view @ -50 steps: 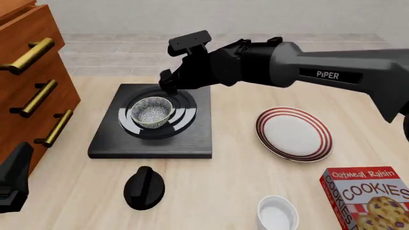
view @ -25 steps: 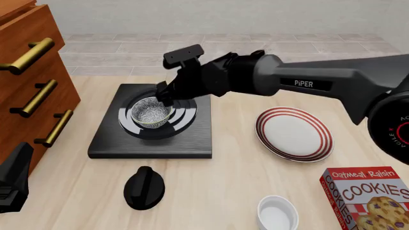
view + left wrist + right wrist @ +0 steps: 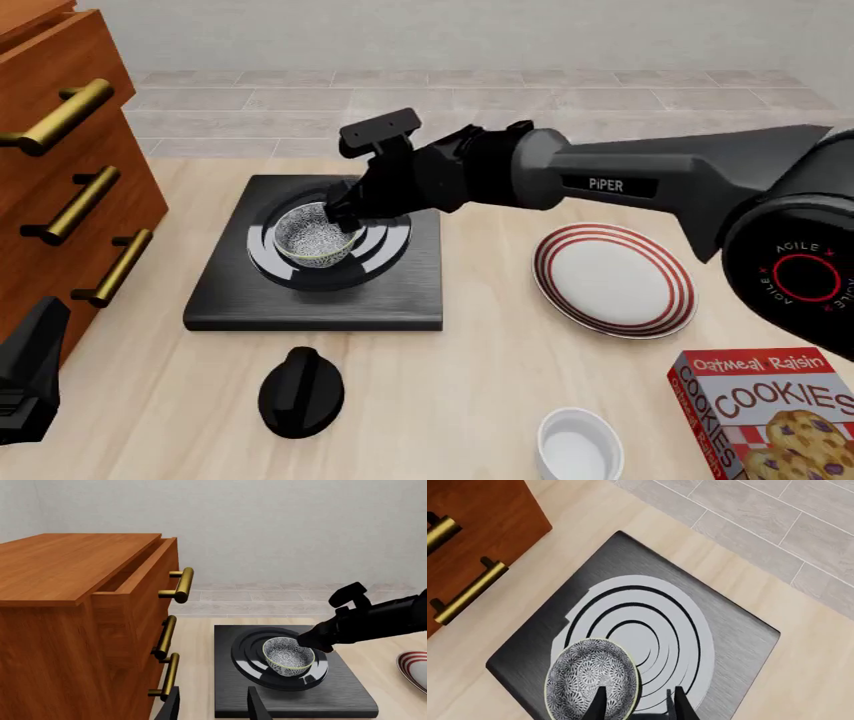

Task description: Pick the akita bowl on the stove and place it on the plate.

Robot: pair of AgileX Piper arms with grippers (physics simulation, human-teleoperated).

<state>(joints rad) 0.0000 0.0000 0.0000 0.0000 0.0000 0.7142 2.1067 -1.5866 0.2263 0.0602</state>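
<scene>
The right gripper has dropped lower, now at the akita bowl on the stove. Fingers apart, still above its rim, neither inside; nothing grasped yet.

Front view: the right gripper fingertips are buried behind the arm's own bulk, so no telling how they sit over the akita bowl. The cookies box and white cup get chopped by the edge (bottom right). Left wrist view only catches a sliver of the plate.
</scene>
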